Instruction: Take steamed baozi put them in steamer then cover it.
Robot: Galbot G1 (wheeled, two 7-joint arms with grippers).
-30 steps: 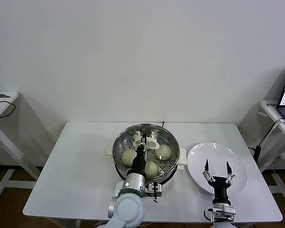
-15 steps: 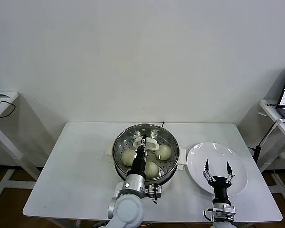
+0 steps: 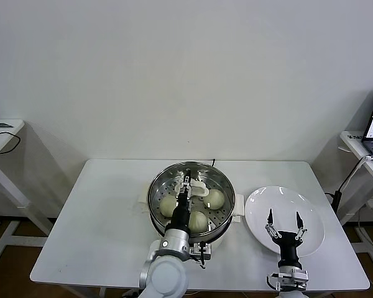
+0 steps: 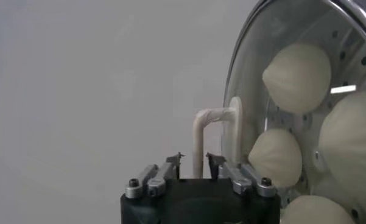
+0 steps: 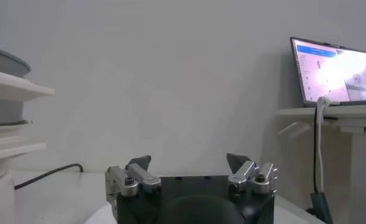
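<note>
The steamer [image 3: 191, 200] sits in the middle of the white table [image 3: 93, 230], a bit nearer the back edge than the front edge. It is a big shiny metal pot with white side handles. Inside it lie the steamed baozi [image 3: 214, 198]. Three of them show plainly in the head view, and the arm hides part of the pot. In the left wrist view four round buns [image 4: 297, 77] show through the glass.

The cover [image 4: 249, 91] is a clear glass lid with a metal rim. It lies on top of the steamer. Its cream-white handle [image 3: 195, 185] sticks up from the middle.

The left end effector [image 3: 187, 182] is over the middle of the steamer, right at that handle. In the left wrist view its fingers [image 4: 170, 163] sit on both sides of the handle bar [image 4: 198, 137], a little apart from it, so it is open and not squeezing.

The right end effector [image 3: 284, 222] hangs over the near side of a white plate [image 3: 311, 214]. The plate lies by the right edge of the table, just beside the steamer. Its fingers [image 5: 138, 164] are spread wide and hold nothing.
</note>
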